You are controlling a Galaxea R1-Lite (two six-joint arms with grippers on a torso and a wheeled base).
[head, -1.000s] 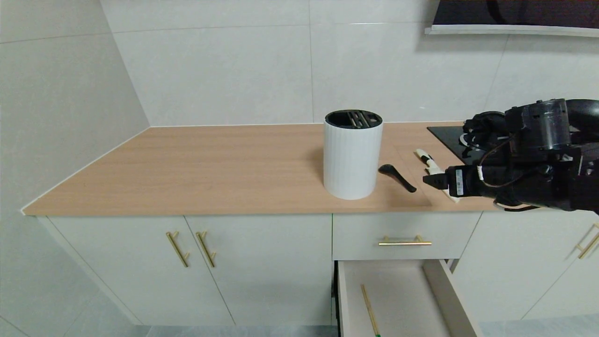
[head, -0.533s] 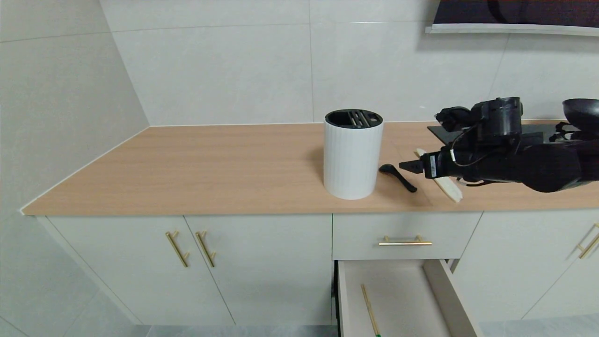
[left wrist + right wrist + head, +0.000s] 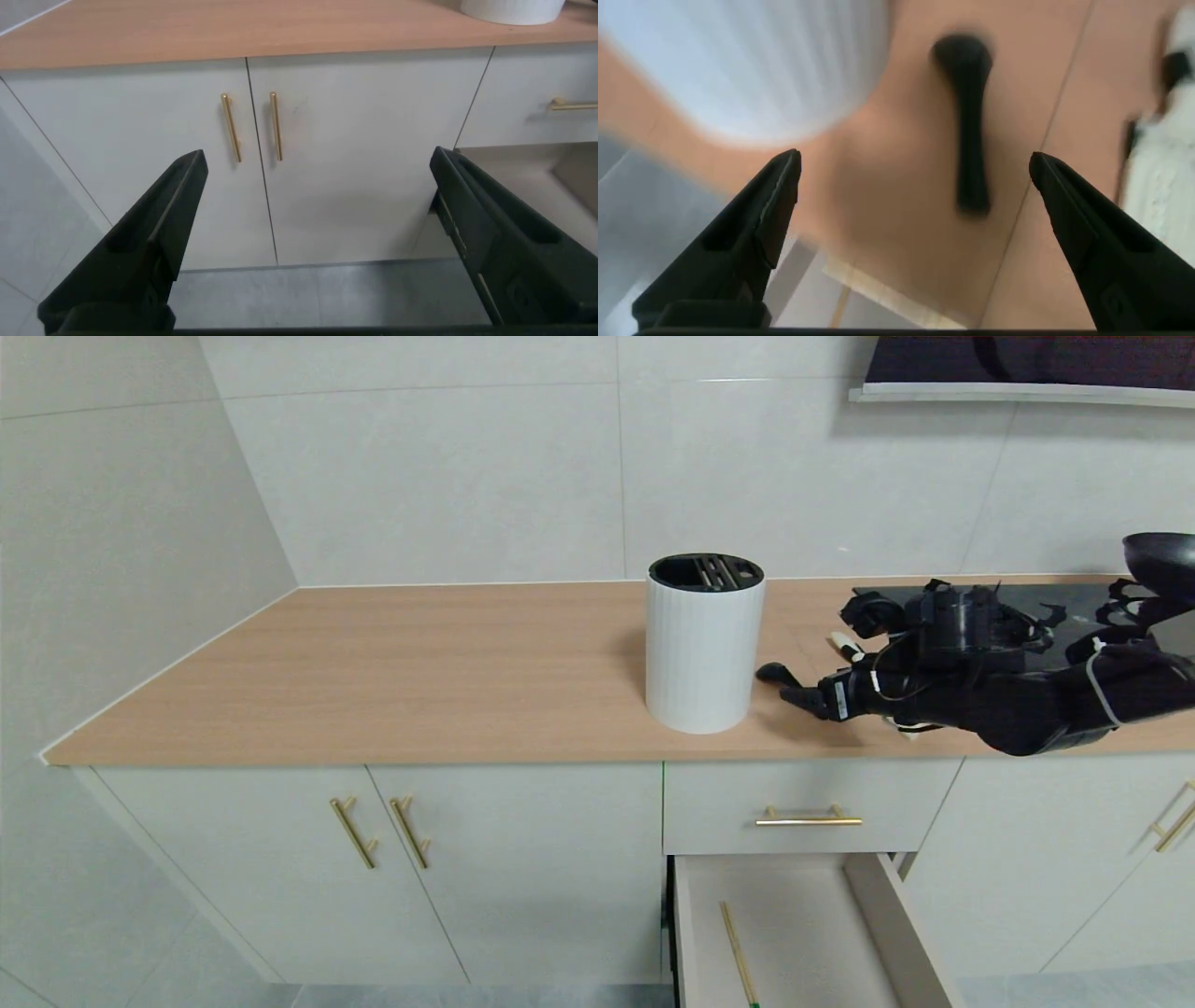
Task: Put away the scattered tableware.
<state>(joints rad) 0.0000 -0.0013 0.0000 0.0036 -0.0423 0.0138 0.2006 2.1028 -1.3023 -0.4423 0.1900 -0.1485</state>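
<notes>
— Black spoon (image 3: 774,673): where is it lying?
— On the desk (image 3: 420,681), just beside the white ribbed utensil holder (image 3: 704,658), on its right side. The right end effector (image 3: 814,697) is still coming down towards the spoon with its fingers apart and the spoon beyond their tips, not clamped.
— And the other piece?
— A white utensil (image 3: 843,642) lies behind that arm, nearer the black cooktop (image 3: 1074,602), and is mostly hidden.
— And the left end effector (image 3: 318,187)?
— Its fingers are spread wide too and it holds nothing, facing the cabinet doors (image 3: 252,159) under the desk. The drawer (image 3: 892,924) stands open with chopsticks (image 3: 738,957) inside.
</notes>
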